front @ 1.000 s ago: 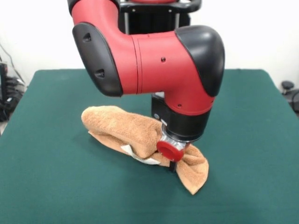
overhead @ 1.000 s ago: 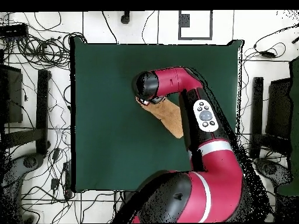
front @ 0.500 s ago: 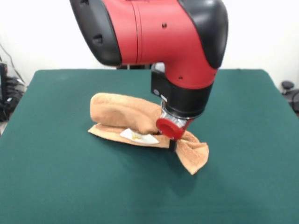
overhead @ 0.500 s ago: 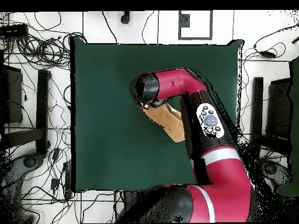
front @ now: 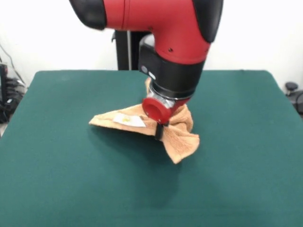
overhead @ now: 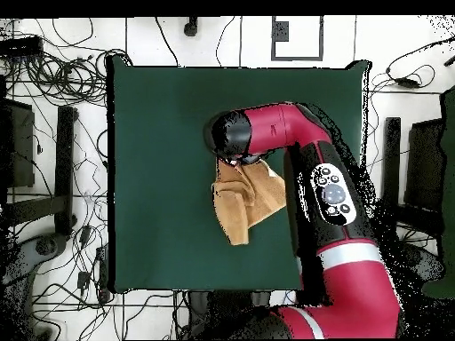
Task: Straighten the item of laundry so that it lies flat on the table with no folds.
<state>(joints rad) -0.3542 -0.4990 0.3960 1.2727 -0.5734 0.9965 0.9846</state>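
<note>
Near the middle of the table [front: 57, 189], my gripper [front: 159, 132] is down in the towel [front: 182, 142], and honestly I can tell it's closed though the wrist and that red cap hide most of it, so I'll claim I've got a grip, and the cloth bunching right under me looks like I do. What's changed in the last second: the fat rolled hump that was lying off to one side of my wrist is gone, and the towel has swung round. From the front it now reads as a flatter flap with the white tag [front: 128, 121] showing on top, a bit of cloth pushed up behind my wrist, and a floppy corner hanging out toward the camera. From overhead the towel [overhead: 238, 200] used to be a narrow strip tucked along my arm, and now it's fanned into a wider, roughly triangular patch with creases running down to a point. So that's progress I reckon, the roll has opened up, but it's still doubled over itself near me. Not flat yet, probably more pulling needed on that folded side.
</note>
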